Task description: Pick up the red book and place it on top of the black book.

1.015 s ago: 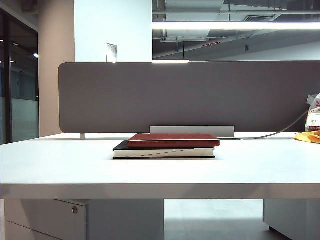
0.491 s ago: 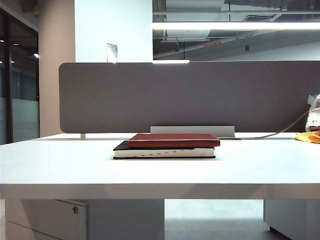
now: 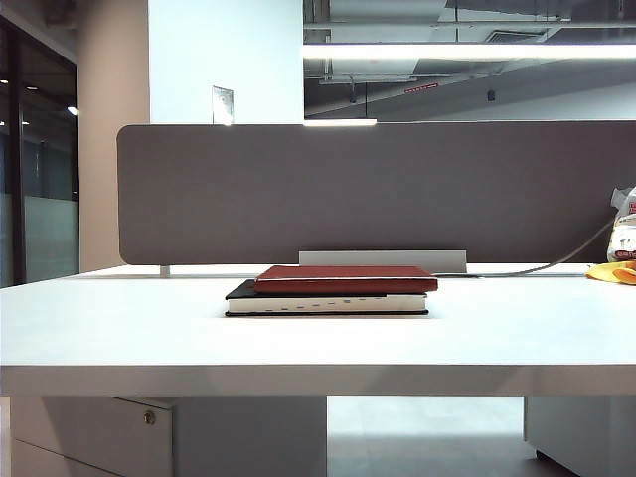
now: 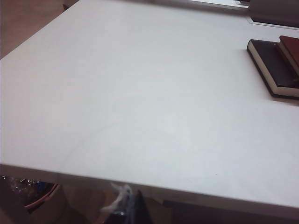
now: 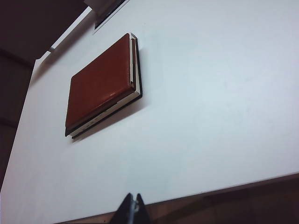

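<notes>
Nothing shifted since earlier frame: red book (image 3: 345,279) stayed flat on black book (image 3: 326,303), mid-table (image 3: 119,338), in front of grey divider (image 3: 199,189). My right gripper (image 5: 134,205) hung off table's near edge, well apart from books, fingers pressed together, holding nothing. My left gripper (image 4: 131,205) sat above table height, blurred; its fingers were shut.
</notes>
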`<state>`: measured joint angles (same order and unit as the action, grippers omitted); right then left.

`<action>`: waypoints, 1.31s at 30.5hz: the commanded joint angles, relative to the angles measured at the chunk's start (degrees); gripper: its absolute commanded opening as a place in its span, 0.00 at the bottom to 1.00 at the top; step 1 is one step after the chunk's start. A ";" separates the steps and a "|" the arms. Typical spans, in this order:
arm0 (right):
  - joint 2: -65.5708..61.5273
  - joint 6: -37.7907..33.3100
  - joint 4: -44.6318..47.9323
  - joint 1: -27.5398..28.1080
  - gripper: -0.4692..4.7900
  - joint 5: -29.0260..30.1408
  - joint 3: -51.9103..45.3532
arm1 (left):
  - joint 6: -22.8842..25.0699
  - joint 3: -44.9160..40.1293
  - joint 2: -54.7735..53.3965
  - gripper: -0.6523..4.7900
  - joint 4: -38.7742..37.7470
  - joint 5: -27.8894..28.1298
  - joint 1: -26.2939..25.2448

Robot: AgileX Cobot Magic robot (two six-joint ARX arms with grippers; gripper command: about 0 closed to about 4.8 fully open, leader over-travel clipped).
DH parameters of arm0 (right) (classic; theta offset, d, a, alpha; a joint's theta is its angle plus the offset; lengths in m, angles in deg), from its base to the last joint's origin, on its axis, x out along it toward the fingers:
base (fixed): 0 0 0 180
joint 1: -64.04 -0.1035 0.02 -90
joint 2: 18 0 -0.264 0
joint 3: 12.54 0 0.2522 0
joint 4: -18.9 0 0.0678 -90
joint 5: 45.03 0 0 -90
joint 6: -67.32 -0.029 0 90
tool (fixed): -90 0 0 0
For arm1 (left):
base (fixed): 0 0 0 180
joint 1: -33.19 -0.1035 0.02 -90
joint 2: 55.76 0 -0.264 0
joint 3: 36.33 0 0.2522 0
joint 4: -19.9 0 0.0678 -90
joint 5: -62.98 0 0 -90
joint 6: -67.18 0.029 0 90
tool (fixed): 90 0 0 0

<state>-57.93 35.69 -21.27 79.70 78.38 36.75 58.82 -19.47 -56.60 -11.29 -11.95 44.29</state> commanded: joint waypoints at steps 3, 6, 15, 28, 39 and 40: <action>0.15 0.66 0.98 0.00 0.09 0.09 0.28 | 0.37 0.17 0.02 0.11 -1.77 0.70 0.04; 0.70 1.88 0.57 0.00 0.09 0.11 0.28 | 0.20 0.17 0.02 0.11 -1.75 0.55 0.04; 4.33 5.77 -3.23 -0.26 0.09 -1.99 0.26 | 0.22 0.17 0.02 0.11 -1.77 0.57 0.04; 10.93 15.41 -8.52 -0.17 0.09 -8.83 0.17 | 0.22 0.17 0.02 0.11 -1.77 0.55 0.04; 14.47 17.33 -9.84 -0.04 0.09 -9.53 -4.17 | 0.22 0.17 0.02 0.11 -1.75 0.57 0.04; 15.43 17.33 -9.88 0.17 0.09 -9.62 -5.07 | 0.22 0.17 0.02 0.11 -1.77 0.55 0.04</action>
<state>-43.74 52.82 -31.26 79.62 68.96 32.45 58.80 -19.45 -56.58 -11.33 -11.95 44.29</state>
